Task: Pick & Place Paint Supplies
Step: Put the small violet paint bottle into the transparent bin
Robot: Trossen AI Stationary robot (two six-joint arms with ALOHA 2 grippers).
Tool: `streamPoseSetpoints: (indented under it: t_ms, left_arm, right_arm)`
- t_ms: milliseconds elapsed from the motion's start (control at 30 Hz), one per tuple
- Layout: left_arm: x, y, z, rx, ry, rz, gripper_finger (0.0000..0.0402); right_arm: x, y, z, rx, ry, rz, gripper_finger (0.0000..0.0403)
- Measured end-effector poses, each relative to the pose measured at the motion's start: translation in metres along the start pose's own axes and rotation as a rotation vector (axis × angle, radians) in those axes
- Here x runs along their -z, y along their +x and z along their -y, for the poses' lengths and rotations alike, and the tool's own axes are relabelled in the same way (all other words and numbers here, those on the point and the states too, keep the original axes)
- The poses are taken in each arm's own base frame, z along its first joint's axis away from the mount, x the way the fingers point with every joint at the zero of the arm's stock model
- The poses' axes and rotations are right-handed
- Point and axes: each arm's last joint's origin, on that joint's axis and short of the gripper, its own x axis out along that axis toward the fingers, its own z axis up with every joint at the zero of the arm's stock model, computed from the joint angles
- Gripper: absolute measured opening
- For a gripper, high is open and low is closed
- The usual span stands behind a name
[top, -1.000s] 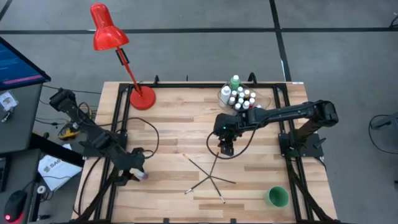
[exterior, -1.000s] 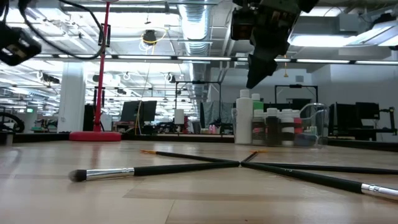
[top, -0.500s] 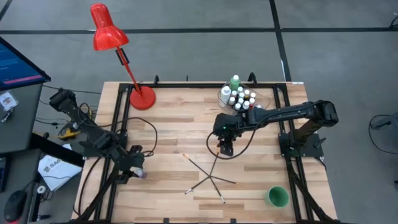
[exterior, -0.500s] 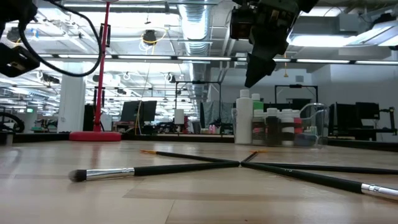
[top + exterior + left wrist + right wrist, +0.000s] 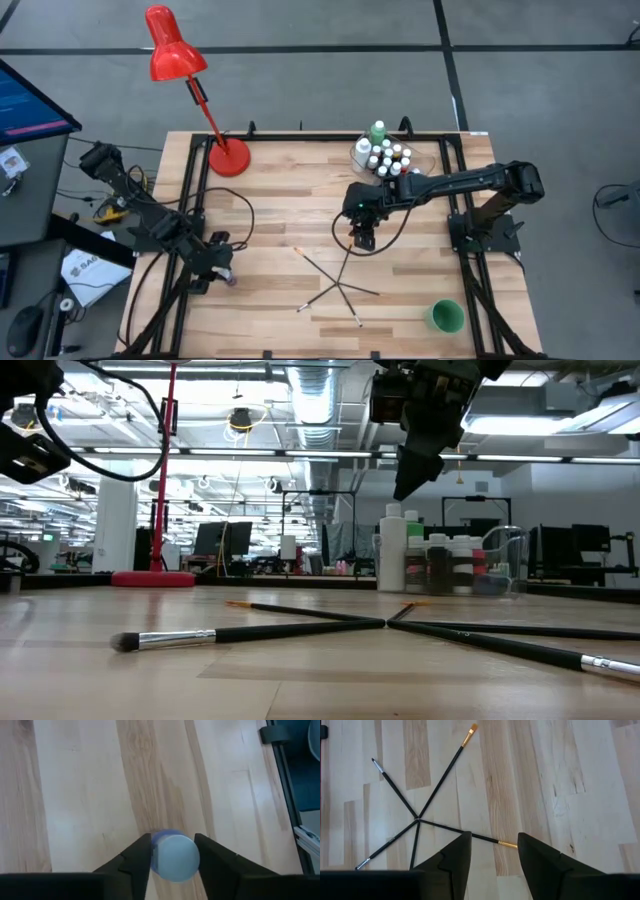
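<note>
My left gripper (image 5: 222, 272) is over the table's left near part, shut on a tiny white-capped paint bottle (image 5: 172, 856) with blue paint. My right gripper (image 5: 362, 239) hangs open above the table's middle, well clear of several thin dark paintbrushes (image 5: 336, 282) that lie crossed flat on the wood (image 5: 417, 820). The other tiny bottles (image 5: 388, 160) stand in a clear tub at the far right, together with a taller green bottle (image 5: 377, 131) and a taller white one (image 5: 392, 550). My left gripper pinches the tiny bottle's side (image 5: 156, 851) between its two fingers, one on each side, with the white cap (image 5: 176, 860) facing the wrist camera. The low view doesn't show these fingers, and there is no sign yet that the bottle is lifted.
A red desk lamp (image 5: 228, 157) stands at the far left with its head beyond the table edge. A green cup (image 5: 445, 316) sits at the near right corner. Black frame rails (image 5: 190, 190) run along the table's sides. Bare wood lies between the lamp and the brushes.
My left gripper, now shut on the bottle, has shifted a little toward the far edge. My right gripper and the brushes have stayed where they were.
</note>
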Motion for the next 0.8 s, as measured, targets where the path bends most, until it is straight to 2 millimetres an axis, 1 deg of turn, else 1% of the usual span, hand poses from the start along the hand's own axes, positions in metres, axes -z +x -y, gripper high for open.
streamPoseSetpoints:
  t_ms: [167, 300, 467, 567, 633, 800]
  left_arm:
    - [-0.001, 0.000, -0.001, -0.033, -0.019, 0.030, 0.0092]
    - [-0.005, 0.000, -0.005, -0.116, -0.040, 0.092, 0.0091]
    - [-0.021, -0.001, -0.015, -0.224, -0.100, 0.258, 0.0093]
    - [-0.033, -0.004, -0.025, -0.299, -0.113, 0.363, 0.0094]
    - [-0.042, -0.006, -0.035, -0.366, -0.121, 0.428, 0.0095]
    - [-0.065, -0.014, -0.065, -0.497, -0.126, 0.560, 0.0095]
  right_arm:
    - [0.000, 0.000, 0.000, 0.000, 0.005, -0.001, 0.0151]
    - [0.002, -0.003, 0.000, 0.002, 0.009, -0.012, 0.0145]
    - [0.008, -0.008, 0.001, 0.016, 0.065, -0.061, 0.0137]
    - [0.010, -0.011, 0.002, 0.023, 0.074, -0.081, 0.0131]
    - [0.015, -0.013, 0.003, 0.040, 0.088, -0.122, 0.0128]
    - [0.014, -0.015, 0.003, 0.076, 0.099, -0.092, 0.0130]
